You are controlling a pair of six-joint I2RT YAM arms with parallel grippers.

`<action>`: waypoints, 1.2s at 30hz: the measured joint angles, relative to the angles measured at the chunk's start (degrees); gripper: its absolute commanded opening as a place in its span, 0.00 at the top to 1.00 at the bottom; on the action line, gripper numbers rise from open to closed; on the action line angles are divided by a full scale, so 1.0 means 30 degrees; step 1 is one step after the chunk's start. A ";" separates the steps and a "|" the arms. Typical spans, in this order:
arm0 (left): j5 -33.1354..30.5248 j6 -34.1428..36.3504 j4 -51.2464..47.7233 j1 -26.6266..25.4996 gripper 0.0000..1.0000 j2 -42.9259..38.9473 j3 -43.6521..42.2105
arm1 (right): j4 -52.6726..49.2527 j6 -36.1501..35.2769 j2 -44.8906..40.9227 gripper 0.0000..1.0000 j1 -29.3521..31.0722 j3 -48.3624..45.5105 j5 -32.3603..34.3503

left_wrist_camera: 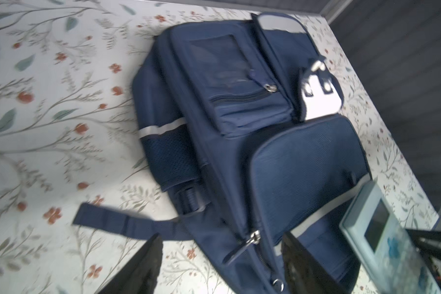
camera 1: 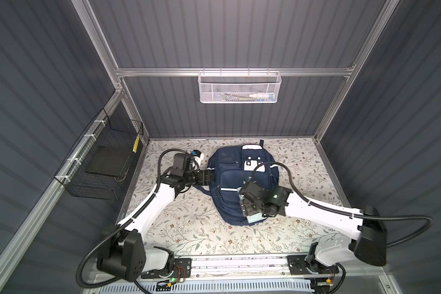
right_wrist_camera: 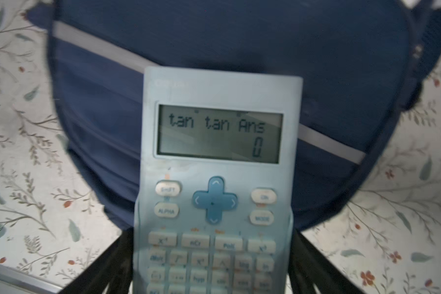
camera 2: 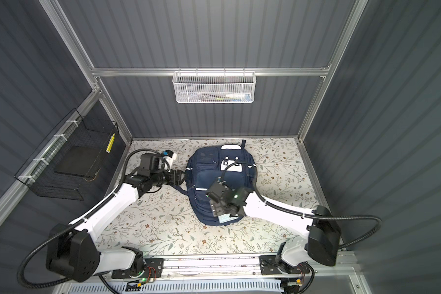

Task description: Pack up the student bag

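Because the student bag [camera 1: 229,183] lies flat on its back at the middle of the floral table [camera 1: 189,229], pockets facing up, both arms can work it from the sides; in both top views the left gripper [camera 1: 206,177] sits at the bag's nine o'clock edge, while the right gripper [camera 1: 250,210] hangs over its five o'clock corner with a pale-blue calculator [camera 1: 255,218], probably parked there until a pocket is opened.

From the left wrist, the jaws stand wide apart and empty; a metal zip pull [left_wrist_camera: 250,240] on the bag's side seam lies just beyond the gap between them, which suggests that this arm is lined up to take the pull; the calculator shows close by, above the white stripe [left_wrist_camera: 323,216] of the front pocket; motion blur softens the view.

From the right wrist, the jaws grip the calculator by its long edges near the key end, so the lit screen end points out over the navy fabric, ready to slide in first; no open pocket mouth is visible.
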 measured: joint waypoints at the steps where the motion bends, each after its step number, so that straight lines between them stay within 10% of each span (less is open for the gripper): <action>1: -0.0321 0.0743 -0.0058 -0.0889 0.26 0.0525 0.0481 | -0.0036 0.0022 -0.1035 0.23 -0.0765 -0.0736 -0.0015; 12: -0.4044 1.0346 -0.1894 -0.8342 0.27 0.3300 0.3461 | -0.0066 -0.1297 -0.6156 0.23 -0.7519 -0.3767 -0.1727; 24: -0.6980 1.3260 -0.2645 -0.9916 0.25 0.6739 0.4350 | 0.0984 -0.2149 -0.6579 0.24 -0.8925 -0.4787 -0.3716; 27: -0.7322 1.3063 -0.2747 -0.9916 0.47 0.6827 0.4728 | 0.1268 -0.2157 -0.6579 0.24 -0.8925 -0.5064 -0.3985; 29: -0.7555 1.2866 -0.3031 -0.9930 1.00 0.7016 0.5217 | 0.1392 -0.2142 -0.6572 0.24 -0.8925 -0.5151 -0.4197; 36: -0.7213 0.9253 -0.4830 -0.9908 1.00 0.9165 0.9581 | 0.1406 -0.1683 -0.6550 0.22 -0.8939 -0.5173 -0.4728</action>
